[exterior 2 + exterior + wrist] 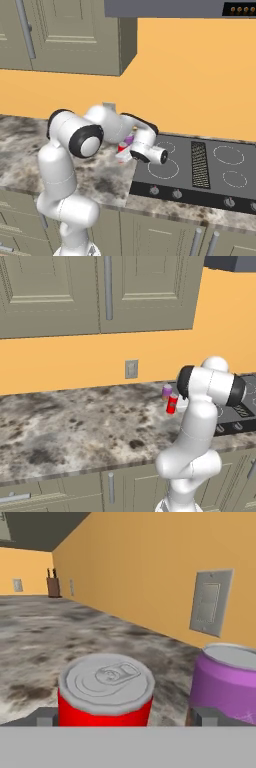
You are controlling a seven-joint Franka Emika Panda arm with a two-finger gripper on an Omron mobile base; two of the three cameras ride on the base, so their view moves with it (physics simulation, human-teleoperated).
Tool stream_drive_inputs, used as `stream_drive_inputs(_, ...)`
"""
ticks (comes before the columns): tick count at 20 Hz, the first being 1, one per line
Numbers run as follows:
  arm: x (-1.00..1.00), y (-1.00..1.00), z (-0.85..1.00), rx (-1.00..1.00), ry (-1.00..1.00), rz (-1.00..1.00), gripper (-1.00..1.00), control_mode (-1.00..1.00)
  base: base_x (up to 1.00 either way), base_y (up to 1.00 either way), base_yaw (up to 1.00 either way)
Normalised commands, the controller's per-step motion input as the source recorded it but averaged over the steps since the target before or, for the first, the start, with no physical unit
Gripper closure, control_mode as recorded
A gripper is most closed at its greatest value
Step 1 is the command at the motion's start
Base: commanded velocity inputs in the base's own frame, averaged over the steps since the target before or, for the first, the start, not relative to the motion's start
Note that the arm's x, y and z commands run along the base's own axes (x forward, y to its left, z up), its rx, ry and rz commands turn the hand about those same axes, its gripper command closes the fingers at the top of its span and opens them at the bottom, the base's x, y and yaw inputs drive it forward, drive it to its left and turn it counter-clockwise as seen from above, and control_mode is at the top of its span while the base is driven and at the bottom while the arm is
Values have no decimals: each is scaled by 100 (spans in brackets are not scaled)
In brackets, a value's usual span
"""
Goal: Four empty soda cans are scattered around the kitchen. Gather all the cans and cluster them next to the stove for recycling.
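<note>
A red soda can (105,694) with a silver top stands upright on the marbled counter, between my gripper's (125,717) two fingertips. The left fingertip (46,716) is close beside the can and the right fingertip (204,716) stands well away from it, so the gripper is open. A purple soda can (227,684) stands just behind and to the right of the red one. From the base, the red can (172,404) and the purple can (166,391) sit at the stove's (241,412) left edge. The red can (122,146), the purple can (130,140) and the black stove (200,167) also appear from the right.
The counter (75,426) stretches leftward. A wall outlet (131,369) sits on the orange backsplash behind the cans. Upper cabinets (100,291) hang above, and a range hood (190,7) is over the stove. A knife block (52,587) stands far down the counter.
</note>
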Motion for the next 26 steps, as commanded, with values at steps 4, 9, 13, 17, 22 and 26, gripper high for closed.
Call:
stream_drive_inputs(4, -20, 2, -16, -7, -5, 0, -100, -100, 0, 0, 0)
stream_drive_inputs(9, -10, 0, -1, -7, 0, -2, -100, -100, 0, 0, 0)
stream_drive_inputs(13, -6, 0, 3, -4, 2, -3, -100, -100, 0, 0, 0)
stream_drive_inputs(17, -12, 0, 21, -1, 4, -4, -100, -100, 0, 0, 0)
stream_drive_inputs(22, -17, -7, 34, 0, 3, -3, -100, -100, 0, 0, 0)
stream_drive_inputs(26, -23, -10, 42, 0, 3, -3, -100, -100, 0, 0, 0)
